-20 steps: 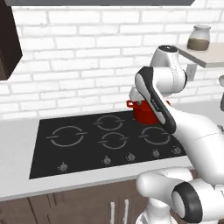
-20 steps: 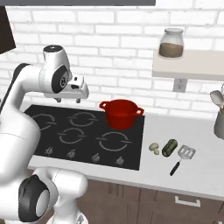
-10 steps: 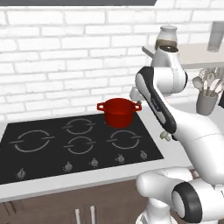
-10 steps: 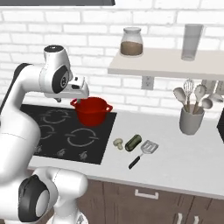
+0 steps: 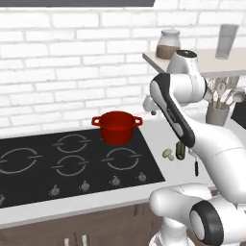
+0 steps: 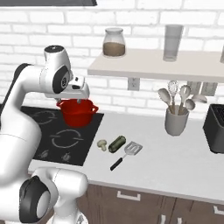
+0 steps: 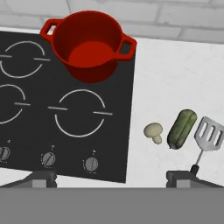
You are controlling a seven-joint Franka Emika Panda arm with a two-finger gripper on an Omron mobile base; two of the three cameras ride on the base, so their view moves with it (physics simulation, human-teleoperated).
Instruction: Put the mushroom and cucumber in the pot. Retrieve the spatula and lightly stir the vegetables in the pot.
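Plainly pot (image 7: 89, 46) empty; mushroom (image 7: 153, 131), cucumber (image 7: 181, 128) on counter (image 7: 175, 78).

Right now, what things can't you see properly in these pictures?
- Cucumber: left base view, partly behind the arm.
- Spatula: hand view, handle end runs behind the right fingertip.
- Pot: right base view, rim partly covered by the hand.
- Stove knobs: markings too small.

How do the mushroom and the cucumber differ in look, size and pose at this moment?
The mushroom is pale beige with a rounded cap and short stem; the cucumber is dark green and elongated. The mushroom is the smaller of the two. It sits nearer the stovetop, the cucumber between it and the spatula. Both lie on the white counter, outside the red pot, untouched.
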